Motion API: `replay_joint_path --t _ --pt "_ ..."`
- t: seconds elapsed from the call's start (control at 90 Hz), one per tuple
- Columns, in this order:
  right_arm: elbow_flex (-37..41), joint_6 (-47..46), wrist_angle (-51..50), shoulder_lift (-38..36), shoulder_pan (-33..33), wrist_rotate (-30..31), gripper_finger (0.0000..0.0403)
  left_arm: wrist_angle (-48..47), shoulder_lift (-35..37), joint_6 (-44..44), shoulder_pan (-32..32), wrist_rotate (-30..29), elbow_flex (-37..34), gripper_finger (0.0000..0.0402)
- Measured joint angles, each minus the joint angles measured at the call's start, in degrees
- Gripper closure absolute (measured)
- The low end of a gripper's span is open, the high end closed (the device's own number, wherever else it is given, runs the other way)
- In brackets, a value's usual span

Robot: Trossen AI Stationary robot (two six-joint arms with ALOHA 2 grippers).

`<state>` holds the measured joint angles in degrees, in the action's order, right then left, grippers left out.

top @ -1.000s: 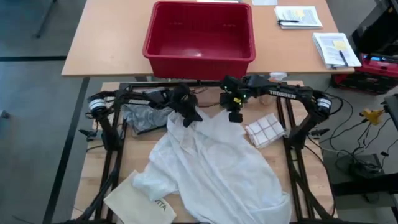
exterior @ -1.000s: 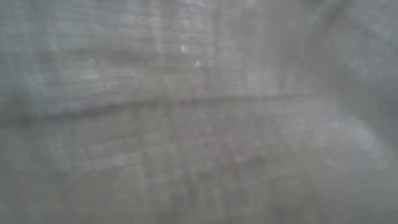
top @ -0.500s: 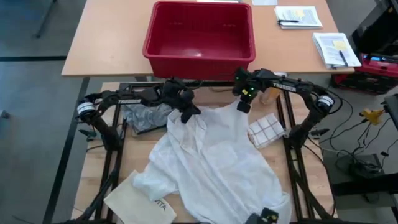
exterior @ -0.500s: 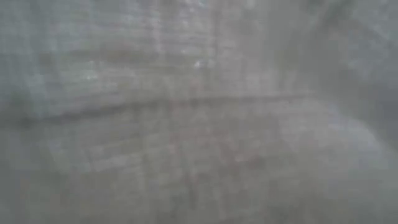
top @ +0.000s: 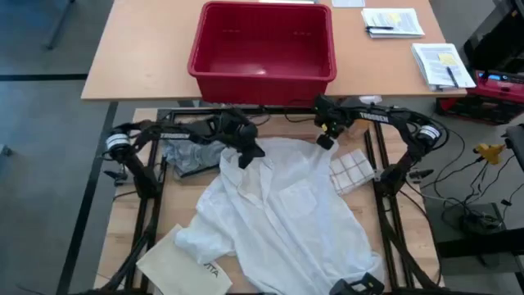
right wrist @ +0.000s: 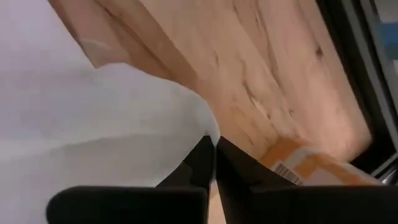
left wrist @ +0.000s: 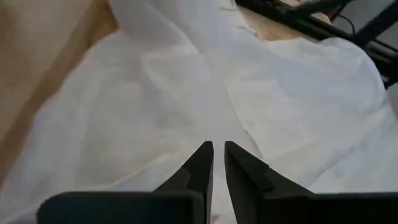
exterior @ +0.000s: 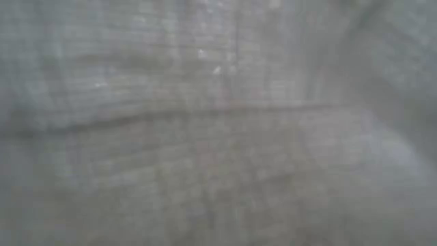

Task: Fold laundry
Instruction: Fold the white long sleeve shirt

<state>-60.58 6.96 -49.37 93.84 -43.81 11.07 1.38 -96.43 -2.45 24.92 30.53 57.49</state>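
Note:
The large white shirt (top: 282, 209) lies spread across the table's middle, its near part reaching the near edge. My left gripper (top: 246, 156) is slightly open over its far-left part. My right gripper (top: 325, 141) is shut on its far-right edge. The grey T-shirt (top: 190, 156) lies crumpled at the far left, beside the left arm. Cloth lying close against the camera fills the low view (exterior: 218, 123) and hides everything else there. My left gripper is over the white shirt's far-left part (left wrist: 217, 138), its two fingers a little apart, slanting down from the far left. The cloth lies below the fingers on the table. My right gripper pinches a rounded edge of the shirt (right wrist: 208, 124) between its fingertips, slanting down from the far side. The cloth at that edge is raised off the wooden table top (right wrist: 249, 74), and the stretch between the two grippers lies smooth.
A red basket (top: 262, 41) stands on the far table beyond the frame. A checked cloth (top: 354, 170) lies at the right, partly under the shirt. A stiff white printed bag (top: 176, 262) lies at the near left. Papers (top: 442, 61) lie far right.
My right gripper has gone toward the table's far right corner with the shirt's edge. The shirt's far part has spread out wider and flatter and now reaches the checked cloth. The left gripper's end has stayed where it was.

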Motion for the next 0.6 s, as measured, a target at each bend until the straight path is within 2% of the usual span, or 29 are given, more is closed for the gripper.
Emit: replay_joint_path --t 0.133,0.233,0.389,0.511,0.6 --pt "0.1 -1.4 0.1 -1.1 0.3 -2.5 0.0401 1.2 -4.8 -0.3 -1.0 0.1 2.0 0.0378" --pt "-0.1 -0.2 2.4 -4.6 1.3 -3.5 0.0376 5.5 -8.0 -2.1 -1.8 0.1 3.3 0.0378" --pt "-0.1 0.0 3.0 -10.1 1.2 -3.4 0.0282 12.1 -12.0 -4.5 -2.2 -0.1 5.7 0.0378" --pt "-0.1 0.0 3.5 -14.2 1.4 -3.9 0.0192 12.5 -14.1 -6.1 -1.9 -0.2 8.6 0.0378" --pt "0.0 -1.4 4.0 -17.3 1.8 -6.0 0.0143 12.6 -14.6 -6.1 -2.0 -0.4 10.2 0.0378"
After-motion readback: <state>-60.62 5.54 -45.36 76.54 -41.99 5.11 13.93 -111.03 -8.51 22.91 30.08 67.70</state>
